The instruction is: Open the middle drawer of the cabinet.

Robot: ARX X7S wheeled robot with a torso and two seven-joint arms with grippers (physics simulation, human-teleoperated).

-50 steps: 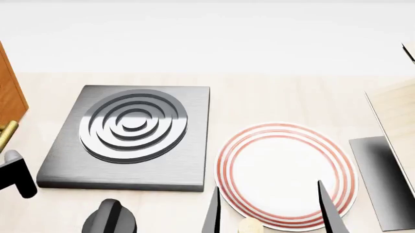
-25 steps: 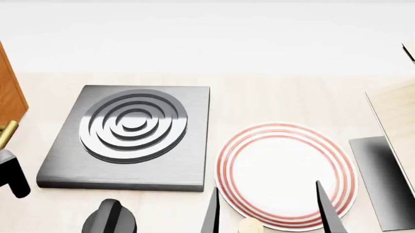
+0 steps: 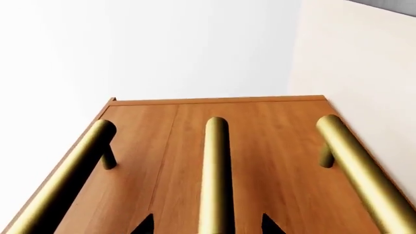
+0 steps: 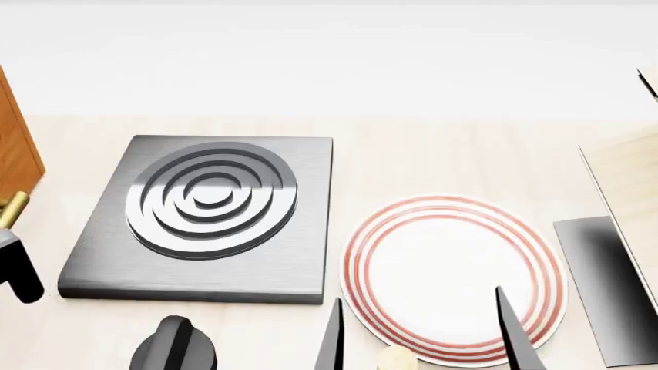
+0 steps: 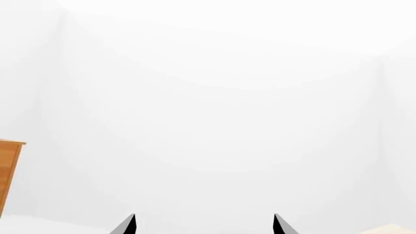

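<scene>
In the left wrist view the orange-brown cabinet point(image 3: 273, 117) fills the lower middle of the frame, with three brass bar handles side by side. The middle drawer point(image 3: 247, 161) carries the centre handle point(image 3: 215, 165). My left gripper point(image 3: 206, 223) is open; its two dark fingertips point(image 3: 145, 225) stand either side of that centre handle, apart from it. In the head view only the cabinet's edge point(image 4: 15, 154) and a bit of brass handle point(image 4: 12, 210) show at the far left. My right gripper point(image 4: 420, 297) is open and empty above the striped plate; its wrist view point(image 5: 204, 215) shows mostly blank wall.
A dark square hotplate point(image 4: 206, 216) with ring grooves lies left of centre. A white plate with red rings point(image 4: 452, 270) lies to its right. A black knob point(image 4: 172, 347) sits at the front. A pale wood rack point(image 4: 632, 185) and a dark slab point(image 4: 606, 277) stand at the right.
The black part of my left arm at the head view's left edge has slid further left, toward the cabinet. The right gripper's fingers have shifted slightly left.
</scene>
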